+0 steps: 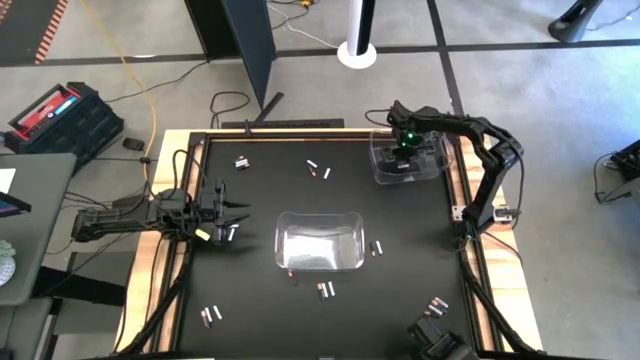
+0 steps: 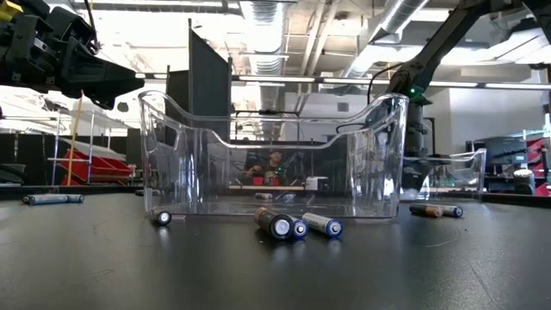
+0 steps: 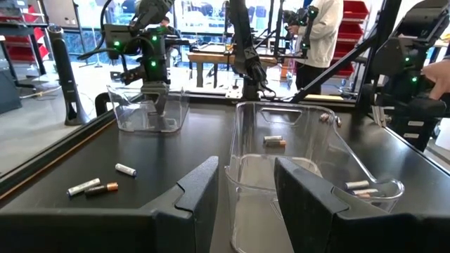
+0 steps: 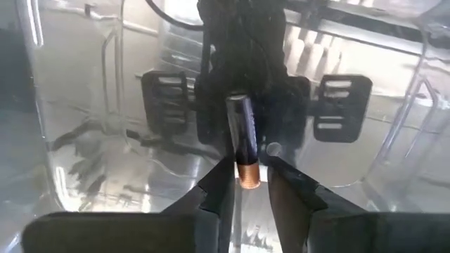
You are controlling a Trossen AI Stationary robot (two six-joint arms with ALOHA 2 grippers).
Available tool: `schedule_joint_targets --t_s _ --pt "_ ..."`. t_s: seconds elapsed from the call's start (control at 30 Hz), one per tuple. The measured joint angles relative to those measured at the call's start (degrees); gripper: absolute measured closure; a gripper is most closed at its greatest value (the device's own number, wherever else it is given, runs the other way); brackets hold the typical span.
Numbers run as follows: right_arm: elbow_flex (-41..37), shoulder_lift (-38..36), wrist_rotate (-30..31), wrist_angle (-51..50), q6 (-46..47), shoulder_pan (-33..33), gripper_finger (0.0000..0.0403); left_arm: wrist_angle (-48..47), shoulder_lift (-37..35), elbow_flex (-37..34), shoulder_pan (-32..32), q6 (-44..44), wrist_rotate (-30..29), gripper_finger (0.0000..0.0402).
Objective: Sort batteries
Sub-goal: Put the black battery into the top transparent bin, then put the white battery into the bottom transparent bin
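The right wrist view is showing the right gripper (image 4: 246, 179) letting go of one dark battery (image 4: 242, 140) with a copper end, and the jaws are open around that copper end. The battery's long axis is running straight out ahead of the jaws, toward the floor of the clear corner bin (image 4: 394, 133) below it. In the high view this gripper (image 1: 404, 140) is hanging over the same bin (image 1: 378, 165) at the far right corner of the bench (image 1: 400, 300), so the release (this is a judgement) needs only that the battery is staying inside the walls.

The left gripper (image 1: 228, 212) is waiting with spread jaws, holding nothing, just left of the middle bin (image 1: 285, 222); loose batteries (image 1: 325, 290) are lying scattered around it. It is hard to make out what is already lying in the corner bin, because the reflections are hiding its floor.
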Motion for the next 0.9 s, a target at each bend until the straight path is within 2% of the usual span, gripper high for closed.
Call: schedule_joint_targets --t_s 0.27,0.47,0.9 --pt "0.0 -1.57 0.02 -0.3 -0.93 0.01 0.0253 0.0 0.0 0.0 0.0 0.01 0.0 0.0269" --pt "0.0 -6.61 0.02 -0.28 -1.16 -0.45 0.0232 0.0 0.02 -0.02 0.0 -0.01 0.0 0.0269" --pt "0.0 -21.32 0.07 -5.1 -1.73 -3.75 0.0233 -0.02 0.02 0.0 0.0 0.01 0.0 0.0269"
